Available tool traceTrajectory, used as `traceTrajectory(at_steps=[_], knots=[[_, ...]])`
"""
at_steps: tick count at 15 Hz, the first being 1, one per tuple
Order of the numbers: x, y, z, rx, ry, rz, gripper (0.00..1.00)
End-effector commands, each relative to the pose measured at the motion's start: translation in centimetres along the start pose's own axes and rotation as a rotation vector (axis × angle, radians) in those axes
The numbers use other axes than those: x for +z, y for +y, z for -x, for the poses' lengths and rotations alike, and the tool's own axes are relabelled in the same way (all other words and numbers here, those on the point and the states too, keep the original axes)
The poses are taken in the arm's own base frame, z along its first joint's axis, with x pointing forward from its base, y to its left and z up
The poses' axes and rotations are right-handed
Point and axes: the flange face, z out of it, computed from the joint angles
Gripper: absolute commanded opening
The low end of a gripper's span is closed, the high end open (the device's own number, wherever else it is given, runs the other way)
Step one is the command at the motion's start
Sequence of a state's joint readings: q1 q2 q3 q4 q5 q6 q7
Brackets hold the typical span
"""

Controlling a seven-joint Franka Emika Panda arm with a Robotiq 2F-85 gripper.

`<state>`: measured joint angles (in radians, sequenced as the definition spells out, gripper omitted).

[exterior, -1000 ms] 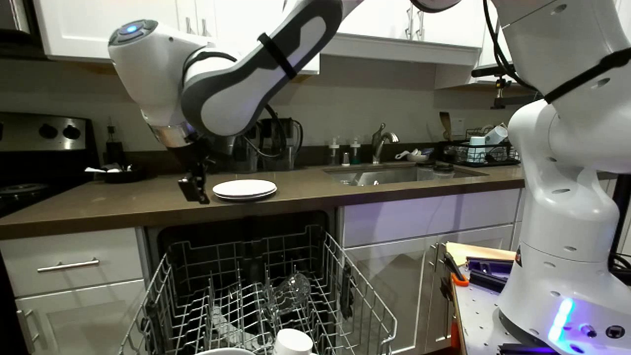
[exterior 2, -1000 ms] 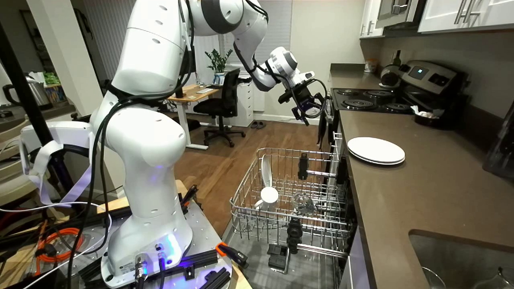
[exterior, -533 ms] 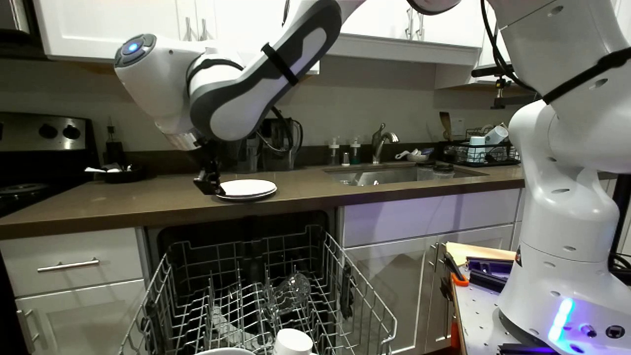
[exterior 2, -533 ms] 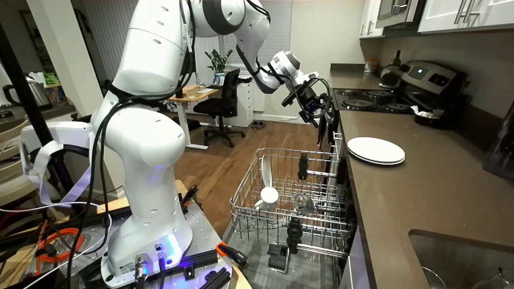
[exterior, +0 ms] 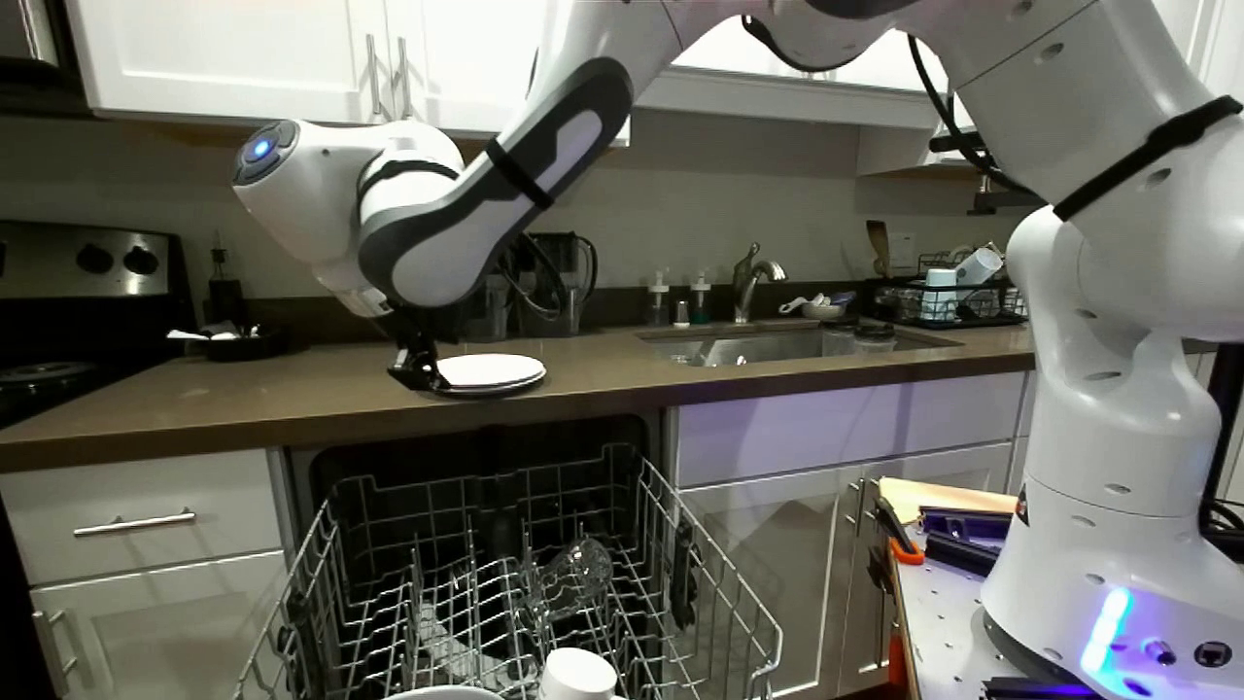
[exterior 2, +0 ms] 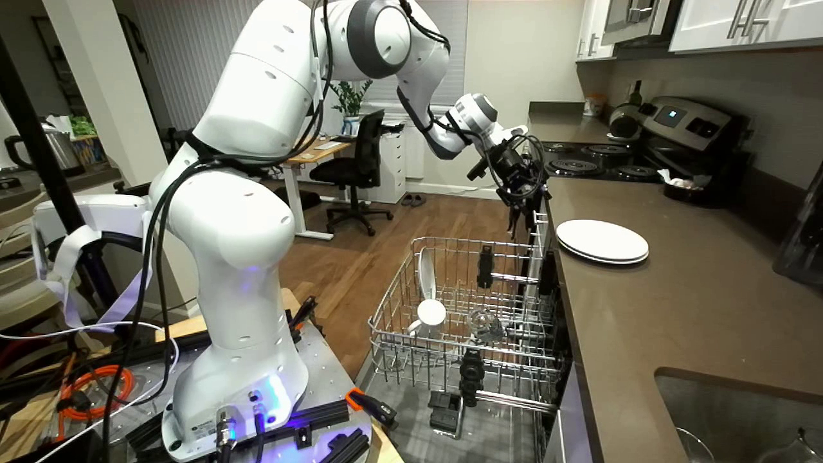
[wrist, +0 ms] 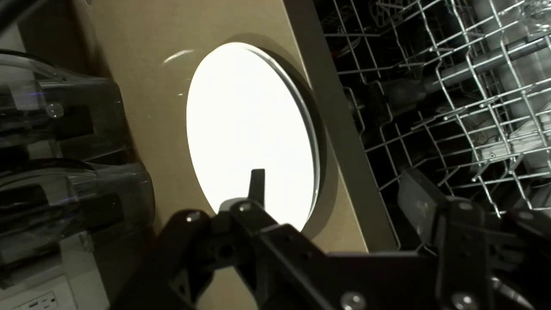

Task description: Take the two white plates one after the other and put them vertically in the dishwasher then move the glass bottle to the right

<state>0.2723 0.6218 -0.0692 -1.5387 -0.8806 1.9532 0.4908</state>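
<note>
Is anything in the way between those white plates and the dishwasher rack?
Only the counter's front edge visibly lies between the white plates and the rack below. In it, a white dish, white mug and clear glass item take up room.

I am operating in a kitchen, apparently that of a home. In an exterior view, white cabinets (exterior: 243, 58) hang above a brown counter (exterior: 233, 391); a sink (exterior: 768, 348) is set into it, with a faucet (exterior: 743, 292) behind and a dish rack (exterior: 889, 309) near, and an open dishwasher (exterior: 418, 452) sits beneath. In an exterior view, I see a stove (exterior 2: 598, 161) between two stretches of counter, and a wood floor (exterior 2: 347, 283) running to a desk (exterior 2: 315, 155), an office chair (exterior 2: 368, 148) and a potted plant (exterior 2: 351, 99).
</note>
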Motion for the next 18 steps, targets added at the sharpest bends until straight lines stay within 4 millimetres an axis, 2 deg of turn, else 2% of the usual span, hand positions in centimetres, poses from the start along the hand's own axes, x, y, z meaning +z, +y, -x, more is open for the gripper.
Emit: traceTrajectory(at_steps=[1, 7, 10, 11, 14, 16, 17, 18], knots=[[2.1, 0.4, -2.6, 0.046, -0.007, 0.027, 0.81], [5.3, 0.7, -5.3, 0.091, -0.009, 0.057, 0.68], [6.5, 0.6, -6.2, 0.102, -0.011, 0.063, 0.64], [6.8, 0.6, -6.4, 0.105, -0.012, 0.065, 0.66], [7.8, 0.8, -7.0, 0.117, -0.015, 0.070, 0.59], [8.4, 0.8, -7.3, 0.124, -0.016, 0.071, 0.42], [8.6, 0.9, -7.4, 0.127, -0.017, 0.072, 0.39], [8.8, 0.9, -7.5, 0.129, -0.018, 0.072, 0.25]])
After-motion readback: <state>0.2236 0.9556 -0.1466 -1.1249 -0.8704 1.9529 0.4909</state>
